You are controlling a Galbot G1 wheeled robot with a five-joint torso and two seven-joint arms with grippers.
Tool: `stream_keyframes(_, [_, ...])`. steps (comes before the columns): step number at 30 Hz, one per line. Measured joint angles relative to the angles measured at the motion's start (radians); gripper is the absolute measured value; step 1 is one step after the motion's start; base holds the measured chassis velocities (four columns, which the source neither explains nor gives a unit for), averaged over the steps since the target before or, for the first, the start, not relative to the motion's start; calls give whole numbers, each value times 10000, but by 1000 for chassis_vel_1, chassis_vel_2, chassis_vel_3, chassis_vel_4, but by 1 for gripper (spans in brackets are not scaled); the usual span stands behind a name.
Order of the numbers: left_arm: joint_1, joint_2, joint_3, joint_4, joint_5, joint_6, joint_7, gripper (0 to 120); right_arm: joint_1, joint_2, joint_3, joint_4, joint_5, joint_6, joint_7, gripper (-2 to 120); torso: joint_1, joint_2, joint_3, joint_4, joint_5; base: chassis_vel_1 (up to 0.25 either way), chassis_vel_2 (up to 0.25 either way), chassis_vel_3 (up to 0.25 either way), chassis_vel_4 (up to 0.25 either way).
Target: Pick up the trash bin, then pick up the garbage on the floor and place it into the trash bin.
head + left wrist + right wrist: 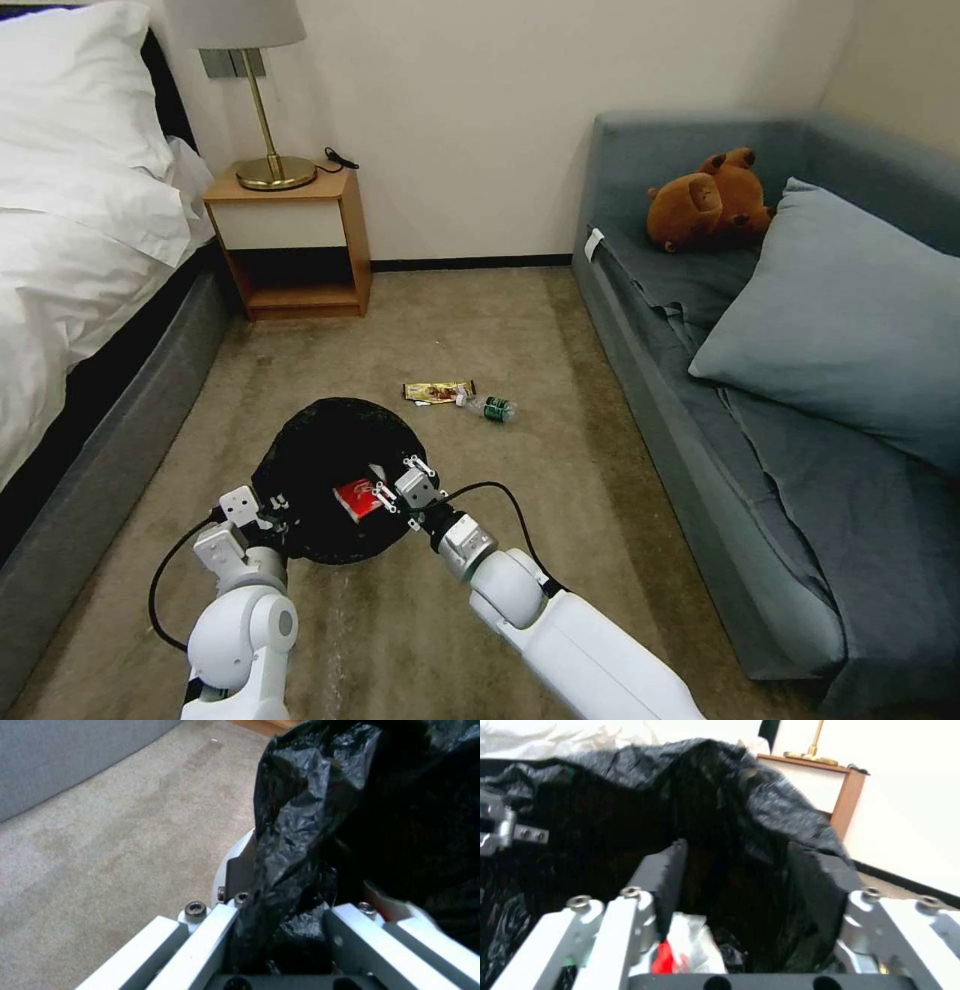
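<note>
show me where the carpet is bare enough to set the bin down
Bare carpet lies between nightstand and sofa, also beside the right arm. Crowded: snack wrapper and bottle beyond the trash bin, held by the left end effector.

Soft, even room light is filling the head view, with no hard shadows on the carpet (470, 330), and the wide lens is bending the room's lines toward the edges. The black bag of the trash bin (325, 450), just ahead of the right gripper (392, 492), is swallowing light (its inside is reading almost pure black). In the left wrist view, small highlights are glinting on the bag's creases beyond the left gripper (280, 930). In the right wrist view, everything is smearing softly, and the wall (910, 795) beyond is washing out to white.
</note>
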Motion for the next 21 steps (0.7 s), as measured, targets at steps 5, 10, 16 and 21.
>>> stream_keyframes(5, [-2, 41, -35, 13, -6, -11, 13, 1, -155, -9, 145, 223, -14, -40, 0, 77, 0, 0, 0, 1, 0, 0, 0, 0, 0])
stream_keyframes(10, [-116, 215, -20, 71, -167, 109, -40, 1, -459, 6, 755, 781, 0, -257, 258, 96, 0, 0, 0, 0, 0, 0, 0, 0, 0])
stream_keyframes(16, [-169, 522, -18, -19, -345, 274, -55, 1, -1189, 115, 2077, 1894, 241, -790, 1323, 100, 0, 0, 0, 1, 1, 0, 0, 0, 0])
stream_keyframes(21, [46, 1235, 172, -41, -504, 277, 303, 1, -3404, 201, 4986, 4344, 395, -792, 1284, 100, 0, 0, 0, -1, 0, 0, 0, 0, 0])
